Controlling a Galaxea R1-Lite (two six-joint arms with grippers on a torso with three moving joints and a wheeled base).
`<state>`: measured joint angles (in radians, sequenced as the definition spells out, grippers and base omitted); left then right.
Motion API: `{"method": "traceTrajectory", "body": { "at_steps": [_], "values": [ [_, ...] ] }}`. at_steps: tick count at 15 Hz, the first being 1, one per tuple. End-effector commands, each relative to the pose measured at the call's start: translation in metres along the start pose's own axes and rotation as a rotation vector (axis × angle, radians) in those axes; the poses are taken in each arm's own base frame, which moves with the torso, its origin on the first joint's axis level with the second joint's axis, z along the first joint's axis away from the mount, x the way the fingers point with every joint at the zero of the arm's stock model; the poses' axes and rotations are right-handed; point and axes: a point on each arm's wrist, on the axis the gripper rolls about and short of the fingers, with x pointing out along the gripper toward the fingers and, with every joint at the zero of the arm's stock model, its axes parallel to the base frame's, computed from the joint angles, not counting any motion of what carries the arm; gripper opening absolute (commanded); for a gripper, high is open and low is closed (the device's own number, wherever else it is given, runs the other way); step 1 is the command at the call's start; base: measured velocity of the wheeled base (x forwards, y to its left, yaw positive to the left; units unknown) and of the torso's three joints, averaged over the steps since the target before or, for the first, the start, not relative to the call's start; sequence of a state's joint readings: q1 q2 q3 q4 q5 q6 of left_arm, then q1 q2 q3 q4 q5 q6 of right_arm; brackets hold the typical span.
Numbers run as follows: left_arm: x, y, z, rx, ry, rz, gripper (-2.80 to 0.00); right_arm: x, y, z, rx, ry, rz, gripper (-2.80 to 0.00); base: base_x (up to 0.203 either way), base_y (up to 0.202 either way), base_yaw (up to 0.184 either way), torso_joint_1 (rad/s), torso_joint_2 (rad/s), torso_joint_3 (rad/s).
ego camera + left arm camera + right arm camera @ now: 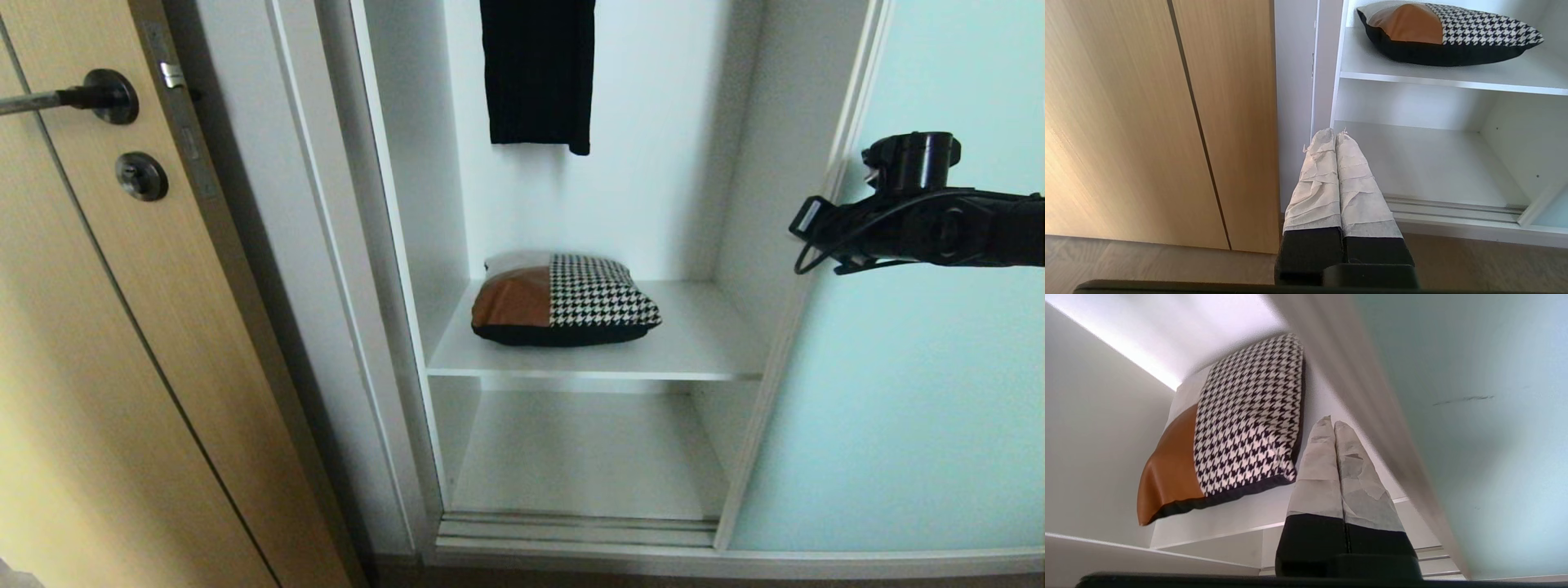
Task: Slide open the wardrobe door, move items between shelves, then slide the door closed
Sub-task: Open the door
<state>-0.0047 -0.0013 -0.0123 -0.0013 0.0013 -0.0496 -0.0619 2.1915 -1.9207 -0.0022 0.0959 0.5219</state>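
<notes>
Right claw (1334, 428), pinched shut and empty, hangs beside the door (898, 367) frame, already slid open. Left claw (1334, 136) is shut too. Next, open wide and take the cushion (563, 300), mid-shelf (702, 343), by its front edge.

The cushion (565, 299) shows tan-brown leather, black-and-white houndstooth and a black underside — it lies on a white shelf (702, 343). The sliding door (922, 392) is pale blue-green; the hanging garment (539, 73) black; the other door (106, 367) light wood.
</notes>
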Motion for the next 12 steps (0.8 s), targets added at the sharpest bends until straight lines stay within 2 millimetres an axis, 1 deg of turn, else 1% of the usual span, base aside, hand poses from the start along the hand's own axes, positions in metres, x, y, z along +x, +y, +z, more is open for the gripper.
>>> {"method": "traceTrajectory", "body": {
  "at_steps": [1,3,5,8,10,12],
  "values": [
    [0.000,0.000,0.000,-0.001,0.001,0.000,-2.80,-0.011,0.004,0.008,0.004,-0.014,0.011,-2.80,0.000,0.000,0.000,0.000,0.00,0.000],
    [0.000,0.000,0.000,-0.001,0.001,0.000,-2.80,-0.037,0.014,0.012,-0.004,-0.005,0.040,-2.80,0.000,0.000,0.000,0.000,0.00,0.000],
    [0.000,0.000,0.000,-0.001,0.001,0.000,-2.80,-0.071,0.026,0.016,-0.039,0.020,0.124,-2.80,0.000,0.000,0.000,0.000,0.00,0.000],
    [0.000,0.000,0.000,-0.001,0.001,0.000,-2.80,-0.125,0.037,0.020,-0.145,0.028,0.221,-2.80,0.000,0.000,0.000,0.000,0.00,0.000],
    [0.000,0.000,0.000,-0.001,0.001,0.000,-2.80,-0.155,0.039,0.017,-0.211,0.027,0.244,-2.80,0.000,0.000,0.000,0.000,0.00,0.000],
    [0.000,0.000,0.000,-0.001,0.001,0.000,-2.80,-0.180,0.042,0.009,-0.257,0.044,0.288,-2.80,0.000,0.000,0.000,0.000,0.00,0.000]
  ]
}}
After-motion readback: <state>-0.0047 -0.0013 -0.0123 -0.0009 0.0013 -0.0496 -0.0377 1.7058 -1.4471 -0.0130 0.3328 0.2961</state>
